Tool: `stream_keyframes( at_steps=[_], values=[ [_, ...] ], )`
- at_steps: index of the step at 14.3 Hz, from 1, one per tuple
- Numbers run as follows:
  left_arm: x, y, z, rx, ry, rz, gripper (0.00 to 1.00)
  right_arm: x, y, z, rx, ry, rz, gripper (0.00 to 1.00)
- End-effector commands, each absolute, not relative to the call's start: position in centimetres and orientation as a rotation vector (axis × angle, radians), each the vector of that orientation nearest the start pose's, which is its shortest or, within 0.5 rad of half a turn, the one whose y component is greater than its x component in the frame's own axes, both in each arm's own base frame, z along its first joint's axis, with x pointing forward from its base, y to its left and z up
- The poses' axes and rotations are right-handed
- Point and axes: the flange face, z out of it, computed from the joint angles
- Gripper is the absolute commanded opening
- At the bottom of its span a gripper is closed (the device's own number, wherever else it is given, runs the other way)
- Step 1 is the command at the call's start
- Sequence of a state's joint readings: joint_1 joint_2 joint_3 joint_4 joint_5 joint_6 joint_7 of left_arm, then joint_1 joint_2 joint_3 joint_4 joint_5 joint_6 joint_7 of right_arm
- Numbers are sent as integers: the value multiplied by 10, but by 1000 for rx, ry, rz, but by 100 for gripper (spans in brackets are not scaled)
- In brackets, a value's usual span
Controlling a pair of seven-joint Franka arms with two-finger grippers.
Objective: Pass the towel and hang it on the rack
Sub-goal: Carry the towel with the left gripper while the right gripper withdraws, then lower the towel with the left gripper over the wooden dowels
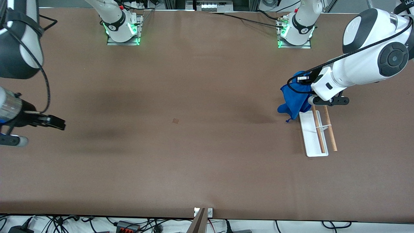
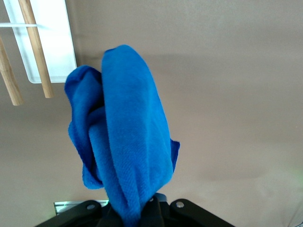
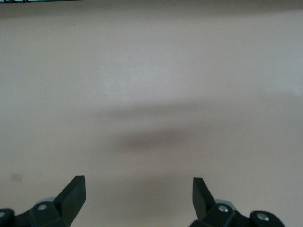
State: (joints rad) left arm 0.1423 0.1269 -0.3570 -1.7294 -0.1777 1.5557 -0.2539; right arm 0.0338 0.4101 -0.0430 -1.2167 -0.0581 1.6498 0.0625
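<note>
Front cam sits high across the table (image 1: 194, 161), facing both arm bases lined up along the top edge, so you get the whole brown surface from well back. Left wrist cam looks down past its own gripper, close in on the towel (image 2: 128, 142) with an end of the rack (image 2: 47, 42) in frame, and both show up in the front view too. Right wrist cam points down at plain tabletop between its spread fingers (image 3: 73, 194), well above the surface
</note>
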Motion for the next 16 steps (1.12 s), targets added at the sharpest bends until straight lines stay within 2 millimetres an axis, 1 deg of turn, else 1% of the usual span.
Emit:
stream_keyframes(
  at_steps=[1,2,3,4,5,6,7,9,10,11,12,13,14,15,16],
  values=[
    [553,-109,469,-3274,-157,518,0,657,-19,568,-3208,39,13,100],
    [551,-108,460,-3299,-174,521,0,650,-18,571,-3204,36,57,100],
    [554,-104,447,-3316,-149,471,0,645,-18,573,-3201,37,69,100],
    [554,-99,433,-3336,-82,417,0,640,-17,571,-3199,35,72,100],
    [554,-87,418,-3353,-7,361,0,633,-18,567,-3198,34,60,100],
    [554,-72,409,-3358,21,324,0,623,-20,563,-3195,32,33,100],
    [555,-59,406,-3363,68,299,0,608,-20,554,-3193,28,-6,100],
    [557,-38,406,-3366,168,271,0,581,-21,544,-3184,32,-53,100],
    [557,-29,402,-3364,202,270,0,576,-21,543,-3182,34,-55,100],
    [558,-22,402,-3363,239,251,0,575,-24,543,-3184,37,-45,100],
    [561,-9,401,-3347,280,196,0,576,-27,545,-3184,39,-57,100],
    [560,1,395,-3324,336,166,0,578,-27,549,-3186,39,-64,100],
    [563,17,392,-3292,404,112,0,582,-20,556,-3188,7,-89,100],
    [565,31,386,-3273,457,70,0,583,-16,561,-3187,13,-102,100],
    [566,43,379,-3259,499,34,0,582,-15,562,-3186,11,-85,100]
  ],
)
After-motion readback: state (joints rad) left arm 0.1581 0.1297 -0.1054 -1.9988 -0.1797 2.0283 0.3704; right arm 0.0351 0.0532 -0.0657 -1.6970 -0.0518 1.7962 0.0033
